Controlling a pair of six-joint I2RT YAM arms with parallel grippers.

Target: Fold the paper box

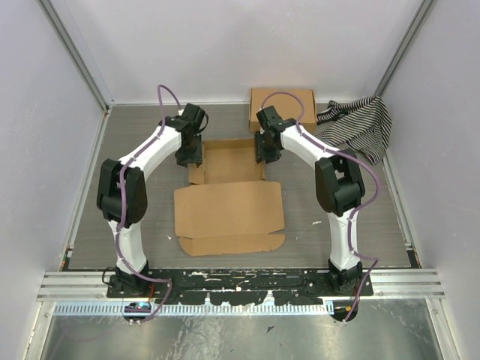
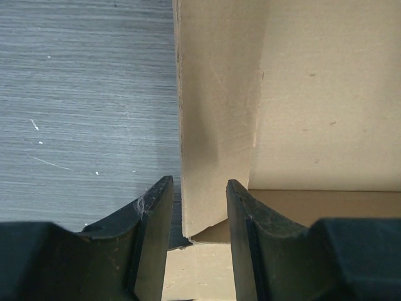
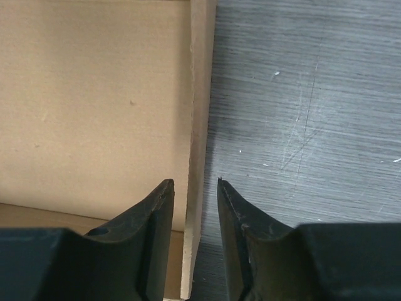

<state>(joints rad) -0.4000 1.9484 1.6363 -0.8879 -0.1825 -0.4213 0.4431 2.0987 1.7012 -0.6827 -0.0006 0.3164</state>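
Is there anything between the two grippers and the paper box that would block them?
Nothing visible. The left gripper straddles one side flap of the paper box, and the right gripper straddles the opposite one.

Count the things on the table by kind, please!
Boxes: 2 (paper box, flat box)
Cloth: 1
Total: 3
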